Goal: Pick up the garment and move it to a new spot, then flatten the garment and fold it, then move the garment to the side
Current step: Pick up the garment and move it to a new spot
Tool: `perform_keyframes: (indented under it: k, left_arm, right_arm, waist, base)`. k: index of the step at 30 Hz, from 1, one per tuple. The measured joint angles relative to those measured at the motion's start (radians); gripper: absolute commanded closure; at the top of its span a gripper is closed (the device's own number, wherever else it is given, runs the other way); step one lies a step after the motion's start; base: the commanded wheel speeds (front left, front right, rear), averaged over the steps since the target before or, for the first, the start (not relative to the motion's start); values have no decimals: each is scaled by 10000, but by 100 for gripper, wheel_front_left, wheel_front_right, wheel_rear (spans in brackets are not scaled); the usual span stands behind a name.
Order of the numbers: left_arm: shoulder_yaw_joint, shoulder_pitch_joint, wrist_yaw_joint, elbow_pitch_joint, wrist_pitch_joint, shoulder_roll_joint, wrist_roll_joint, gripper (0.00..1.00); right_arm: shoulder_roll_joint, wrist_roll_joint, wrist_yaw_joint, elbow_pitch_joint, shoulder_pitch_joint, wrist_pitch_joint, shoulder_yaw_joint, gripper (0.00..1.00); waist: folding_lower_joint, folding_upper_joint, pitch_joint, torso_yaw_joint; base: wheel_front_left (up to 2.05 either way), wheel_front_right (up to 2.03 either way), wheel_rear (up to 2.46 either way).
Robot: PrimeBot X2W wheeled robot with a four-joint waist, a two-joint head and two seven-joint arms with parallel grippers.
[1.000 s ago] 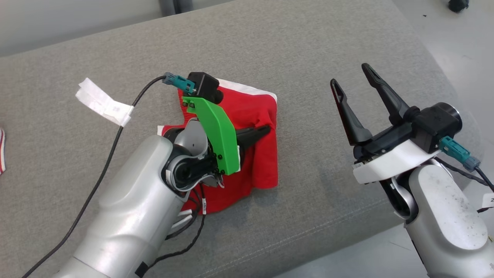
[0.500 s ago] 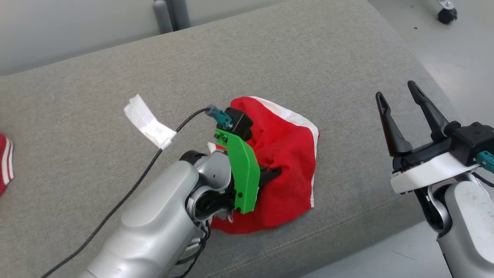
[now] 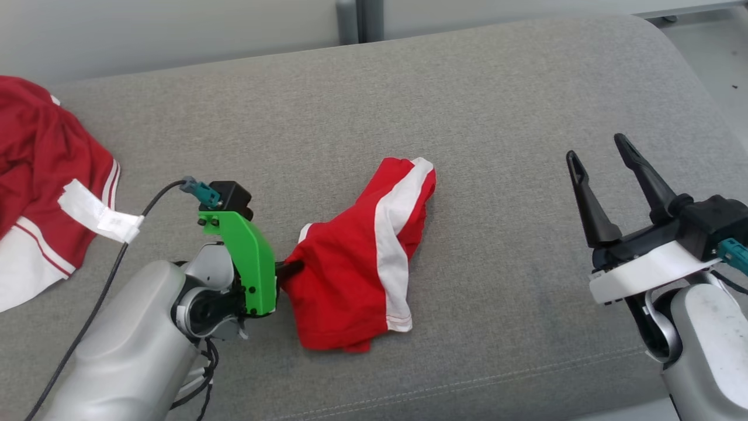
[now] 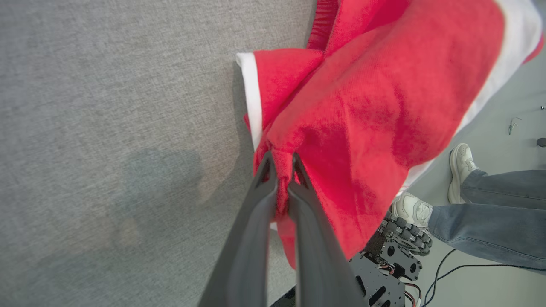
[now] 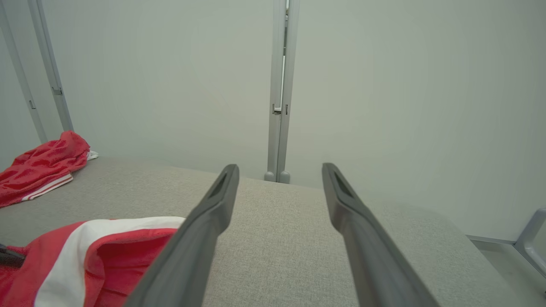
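As left gripper [image 4: 279, 160] pinches, garment [image 4: 362, 106] — crumpled knit.

Big grey fabric cushion [image 3: 467, 88] up front, plain pale wall [image 5: 170, 64] behind it with a metal post [image 5: 279, 85], smooth grey floor [image 4: 490, 106] past the edge, soft even lighting.

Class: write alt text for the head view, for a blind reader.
The left gripper, shut, pinches the edge of a crumpled red garment with a white stripe on a grey cushion. The right gripper hangs open to the right, apart from it; a second red garment lies far left.
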Motion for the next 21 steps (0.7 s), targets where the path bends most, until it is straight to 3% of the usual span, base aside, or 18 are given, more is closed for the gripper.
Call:
perform_keyframes:
  k: [1, 3, 4, 5, 12, 21]
  left_arm:
    - [44, -7, 0, 52, 2, 61, -13, 100]
    - [96, -27, -10, 148, 42, 261, -19, 57]
    - [98, -27, -13, 169, 79, 293, -21, 43]
    - [92, -27, -33, 173, 79, 311, -38, 0]
    - [169, -23, -71, 238, -173, 351, -224, 0]
    - [817, -2, 186, 90, -1889, 830, 556, 0]
  right_arm:
    - [19, 0, 0, 2, -4, 0, 92, 0]
    - [148, -2, 4, 21, -3, 0, 328, 0]
    - [167, -4, 4, 27, -3, 0, 384, 0]
    - [176, -6, 4, 46, -3, 0, 422, 0]
    - [178, 2, 4, 357, 16, 0, 491, 0]
    - [59, 380, 6, 734, 113, 0, 144, 0]
  waist:
    - [0, 0, -6, 101]
    - [0, 0, -19, 309]
    - [0, 0, -18, 346]
    - [0, 0, -13, 364]
    - [0, 0, -8, 327]
    - [1, 0, -232, 429]
  base:
    - [0, 0, 0]
    - [0, 0, 0]
    - [0, 0, 0]
    - [0, 0, 0]
    - [0, 0, 0]
    - [0, 0, 0]
